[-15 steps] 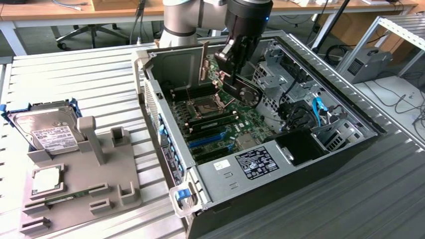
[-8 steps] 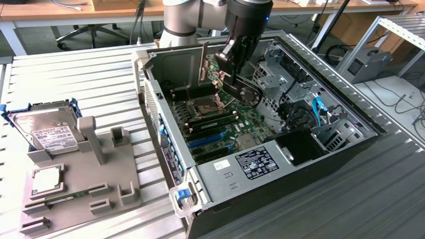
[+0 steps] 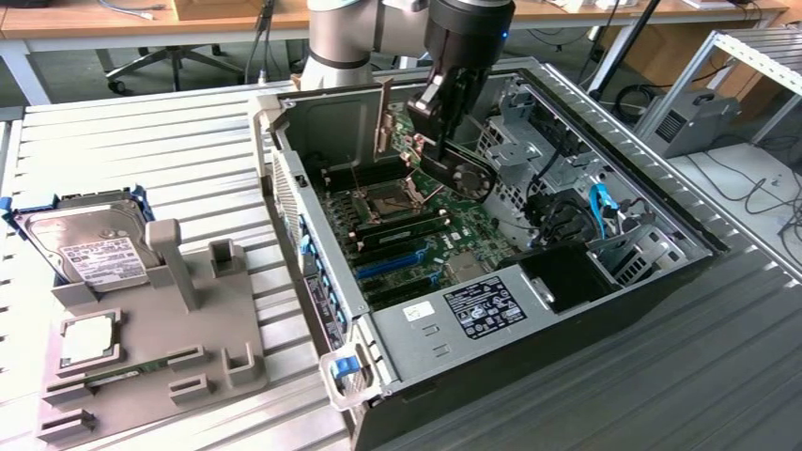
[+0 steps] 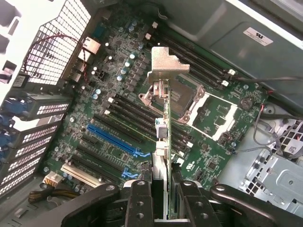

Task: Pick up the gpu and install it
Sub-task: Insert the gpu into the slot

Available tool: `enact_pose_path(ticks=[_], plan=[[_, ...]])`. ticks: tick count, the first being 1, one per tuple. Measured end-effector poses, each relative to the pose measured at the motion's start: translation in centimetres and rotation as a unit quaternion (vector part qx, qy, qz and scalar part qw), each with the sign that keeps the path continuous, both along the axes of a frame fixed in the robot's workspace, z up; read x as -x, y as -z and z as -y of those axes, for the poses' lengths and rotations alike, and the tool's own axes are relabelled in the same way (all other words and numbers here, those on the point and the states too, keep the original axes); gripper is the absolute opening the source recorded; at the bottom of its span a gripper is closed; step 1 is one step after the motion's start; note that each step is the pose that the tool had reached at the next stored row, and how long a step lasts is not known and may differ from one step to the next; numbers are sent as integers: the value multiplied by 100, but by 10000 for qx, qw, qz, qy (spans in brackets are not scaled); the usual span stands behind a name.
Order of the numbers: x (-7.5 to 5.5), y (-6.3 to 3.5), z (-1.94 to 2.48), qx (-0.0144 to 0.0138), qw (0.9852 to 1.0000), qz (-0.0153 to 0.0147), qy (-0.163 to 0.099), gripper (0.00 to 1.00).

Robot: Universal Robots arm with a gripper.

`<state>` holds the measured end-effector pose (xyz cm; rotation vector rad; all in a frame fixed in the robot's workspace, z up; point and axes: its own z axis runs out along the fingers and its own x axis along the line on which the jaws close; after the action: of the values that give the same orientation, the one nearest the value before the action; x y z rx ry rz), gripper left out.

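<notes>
Slatted metal table [image 3: 138, 141]. A computer case [image 3: 551, 376] lies on its side on it, open face up.

Inside the case:
- the motherboard [image 4: 118, 118] covers the floor
- a power supply box [image 3: 483, 305] with a white label sits at the near end
- blue card slots [image 4: 113, 139] lie beside the slotted rear wall
- the processor socket [image 4: 189, 101] is at mid-board

At the exterior view's left, apart from the case, stands a grey holder [image 3: 188, 366]:
- a hard drive [image 3: 88, 246] in its far corner
- a small square silver part [image 3: 88, 340] nearer the front

The robot arm [image 3: 338, 38] reaches down over the far half of the case.

The graphics card [image 4: 163, 137] is up in the case opening over the motherboard, and not seated in any slot. The gripper [image 4: 164, 198] is clamped on it, with the black fingers [image 4: 142, 203] pressed one to each face and the board sandwiched between.

The card stands on edge. In the wrist view its long axis runs straight out from the fingers to the silver end bracket [image 4: 165, 66], which is at the end away from the gripper. That axis crosses the line of the blue slots at an angle. In the exterior view the bracket end points to the exterior view's left, and the black round cooler [image 3: 464, 177] is on the other end.
</notes>
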<state>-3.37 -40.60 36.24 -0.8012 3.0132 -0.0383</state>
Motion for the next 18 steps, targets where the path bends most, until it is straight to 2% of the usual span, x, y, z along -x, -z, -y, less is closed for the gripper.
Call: enact_pose_path(ticks=[18], plan=[[0, 0, 0, 0, 9998, 0, -208, 26]])
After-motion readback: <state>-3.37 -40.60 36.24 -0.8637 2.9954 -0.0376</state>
